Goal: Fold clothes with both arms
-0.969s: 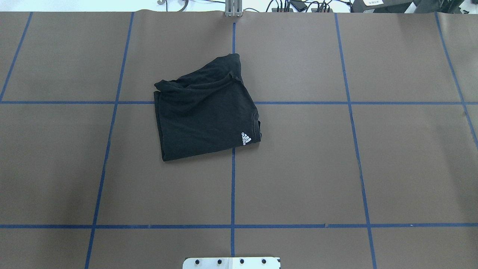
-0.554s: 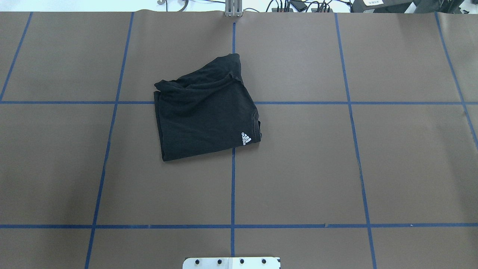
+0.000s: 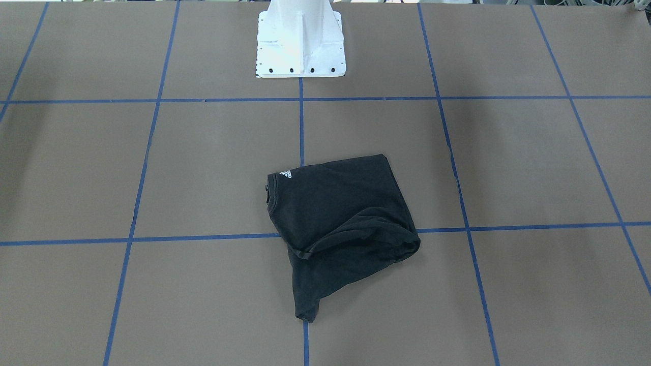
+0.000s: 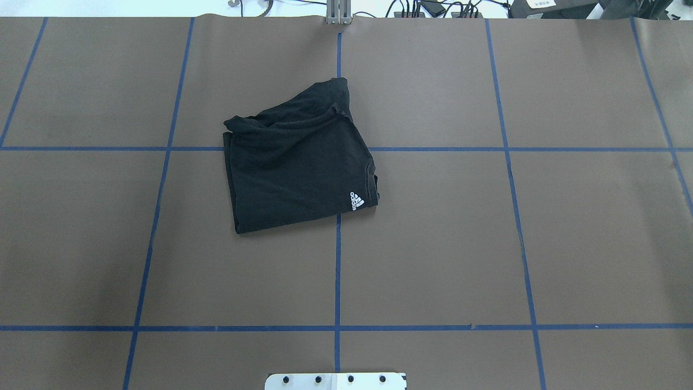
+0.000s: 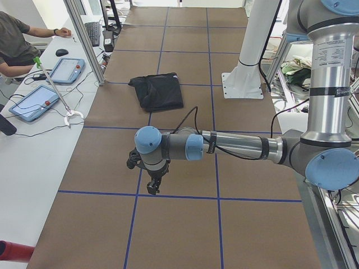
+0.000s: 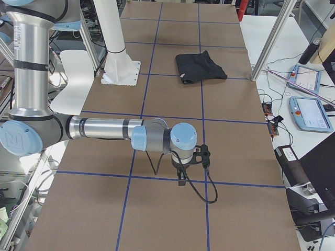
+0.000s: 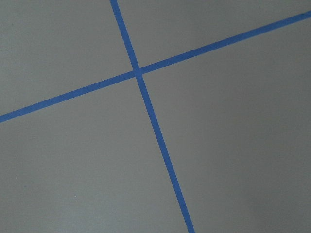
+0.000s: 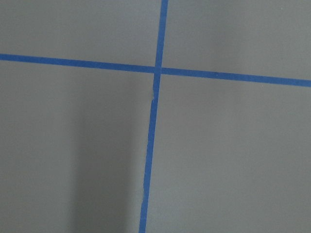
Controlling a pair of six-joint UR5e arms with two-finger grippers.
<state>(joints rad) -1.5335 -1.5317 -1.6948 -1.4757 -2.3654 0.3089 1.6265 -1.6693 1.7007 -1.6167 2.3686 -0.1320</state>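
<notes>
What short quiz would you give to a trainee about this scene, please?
1. True or false: the T-shirt lies on the table, and neither the left arm nor the right arm touches it.
2. In the overhead view, where on the shirt is the white logo? A) at its near right corner B) at its far left corner C) in the middle
3. Fill in: each wrist camera shows only the brown covering and a crossing of ____ tape lines.
Key: 1 true; 2 A; 3 blue.
</notes>
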